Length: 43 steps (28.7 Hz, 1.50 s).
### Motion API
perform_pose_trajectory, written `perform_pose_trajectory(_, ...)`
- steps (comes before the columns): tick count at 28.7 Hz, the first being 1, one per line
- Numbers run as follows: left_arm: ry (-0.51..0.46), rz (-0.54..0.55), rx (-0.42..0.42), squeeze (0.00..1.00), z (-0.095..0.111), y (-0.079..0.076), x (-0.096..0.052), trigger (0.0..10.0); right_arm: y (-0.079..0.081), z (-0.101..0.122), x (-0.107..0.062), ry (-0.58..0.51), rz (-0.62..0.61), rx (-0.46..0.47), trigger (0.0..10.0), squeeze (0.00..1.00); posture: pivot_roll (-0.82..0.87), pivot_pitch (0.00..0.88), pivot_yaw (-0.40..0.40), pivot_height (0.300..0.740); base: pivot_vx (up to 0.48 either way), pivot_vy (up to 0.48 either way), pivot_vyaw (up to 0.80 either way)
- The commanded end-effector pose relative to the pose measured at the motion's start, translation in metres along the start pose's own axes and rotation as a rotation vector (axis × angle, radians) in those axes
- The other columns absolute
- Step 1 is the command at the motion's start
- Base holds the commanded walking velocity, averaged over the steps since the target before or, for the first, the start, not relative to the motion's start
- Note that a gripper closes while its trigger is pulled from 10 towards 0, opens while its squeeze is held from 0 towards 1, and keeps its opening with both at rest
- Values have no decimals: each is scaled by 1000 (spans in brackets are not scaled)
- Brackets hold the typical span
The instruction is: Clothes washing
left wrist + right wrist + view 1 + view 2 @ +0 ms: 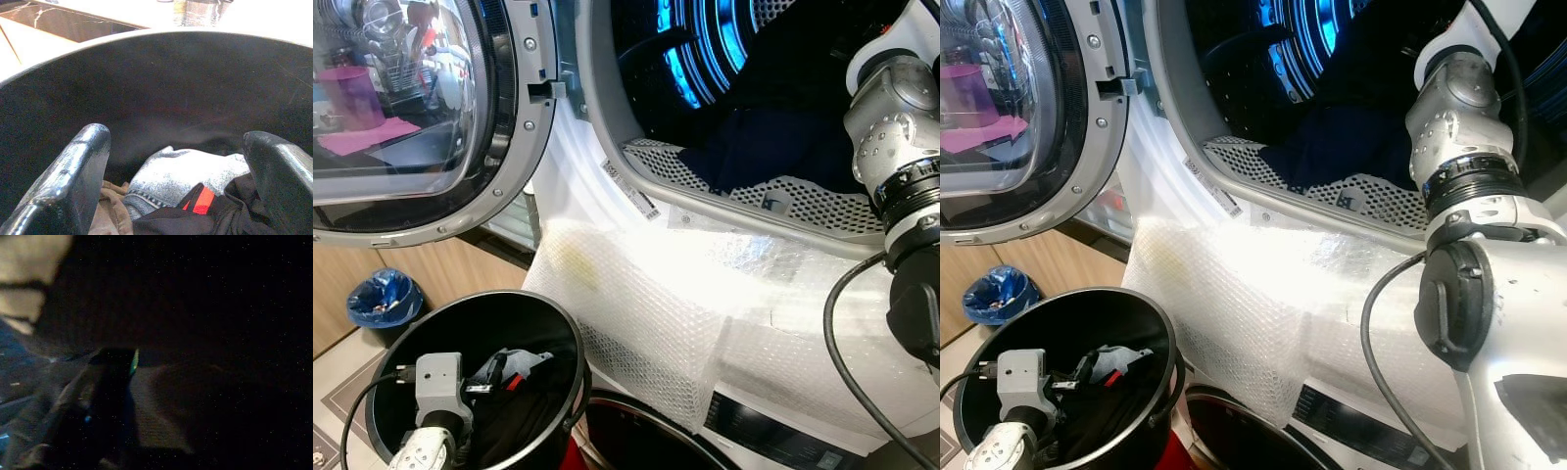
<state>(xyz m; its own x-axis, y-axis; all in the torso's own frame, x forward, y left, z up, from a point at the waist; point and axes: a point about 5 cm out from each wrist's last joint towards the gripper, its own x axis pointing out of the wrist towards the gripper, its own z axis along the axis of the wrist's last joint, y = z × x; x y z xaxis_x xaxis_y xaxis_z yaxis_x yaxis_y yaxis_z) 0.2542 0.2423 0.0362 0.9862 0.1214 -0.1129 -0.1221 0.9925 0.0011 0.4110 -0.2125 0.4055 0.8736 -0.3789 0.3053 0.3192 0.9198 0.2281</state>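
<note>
My left gripper [178,147] hangs open inside a black bucket [563,333], just above a heap of clothes: a grey denim piece [186,166], a black garment with a red patch [203,200] and a brown cloth [110,200]. Nothing is between its fingers [83,166]. The washing machine drum [705,191] stands open, lit blue inside, with dark navy laundry [773,137] lying in it. My right arm [891,127] reaches into the drum over that laundry. The right wrist view is very dark, with dark fabric [161,401] close to the camera.
The round glass door [411,117] is swung open to the left. Bubble wrap [705,313] covers the machine's front below the opening. A lower machine's round dark door is beside the bucket. A small blue-lined bin [384,299] stands on the tiled floor at left.
</note>
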Motion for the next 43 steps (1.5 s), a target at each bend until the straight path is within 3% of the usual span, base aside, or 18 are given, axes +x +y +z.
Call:
perform_pose_trajectory(1,5,26,-17,0,-1,4,-3,10000,-21,24,4,-96,-149,-18,10000,1000,77,3,-35,740,0,0,0)
perform_pose_trajectory(3,2,32,-19,0,-1,4,-3,10000,-25,30,4,-132,-184,-9,10000,1000,78,6,-35,740,0,0,0)
perform_pose_trajectory(5,-1,38,-24,0,0,4,-3,10000,-3,26,2,-100,4,53,10000,1000,77,7,-35,740,0,0,0)
perform_pose_trajectory(7,5,23,-25,0,-1,1,-4,10000,35,20,-7,-85,298,115,10000,1000,72,11,-35,740,0,0,0)
perform_pose_trajectory(10,5,19,-23,0,-2,0,-4,10000,36,27,-7,-140,285,138,10000,1000,70,13,-32,740,0,0,0)
perform_pose_trajectory(12,2,21,-24,0,-1,0,-3,10000,24,41,-5,-193,212,292,10000,1000,78,16,-33,740,0,0,0)
perform_pose_trajectory(14,1,22,-25,0,-1,0,-3,10000,17,47,-3,-216,161,341,10000,1000,77,17,-33,740,0,0,0)
perform_pose_trajectory(16,-7,28,-29,0,1,0,-3,10000,-16,52,1,-237,-56,393,10000,1000,81,20,-33,740,0,0,0)
perform_pose_trajectory(20,-6,25,-30,0,1,0,-3,10000,4,43,0,-205,120,313,10000,1000,74,22,-29,740,0,0,0)
perform_pose_trajectory(22,3,10,-25,0,0,-2,-3,10000,39,20,-8,-117,340,98,10000,1000,74,22,-24,740,0,0,0)
perform_pose_trajectory(25,5,2,-22,0,0,-2,-3,10000,48,5,-12,-70,385,13,10000,1000,70,18,-20,740,0,0,0)
perform_pose_trajectory(30,-2,-3,-20,0,3,-3,-1,10000,33,32,-7,-187,259,166,10000,1000,88,11,-20,740,0,0,0)
perform_pose_trajectory(31,-8,1,-20,0,4,-2,0,10000,13,54,-4,-282,131,275,10000,1000,88,11,-19,740,0,0,0)
perform_pose_trajectory(32,-13,5,-20,0,5,-1,0,10000,-6,68,-3,-359,4,299,10000,1000,93,8,-21,740,0,0,0)
perform_pose_trajectory(36,-17,10,-19,0,6,0,0,10000,-19,74,-3,-394,-72,298,10000,1000,91,5,-21,740,0,0,0)
perform_pose_trajectory(38,-12,2,-19,0,5,-1,0,10000,-2,51,-1,-275,48,152,10000,1000,86,6,-18,740,0,0,0)
perform_pose_trajectory(41,-3,-12,-20,0,4,-3,0,10000,10,27,-1,-173,120,79,10000,1000,81,11,-16,740,0,0,0)
perform_pose_trajectory(43,11,-36,-22,0,2,-7,0,10000,19,-16,-6,-18,189,-18,10000,1000,76,12,-10,740,0,0,0)
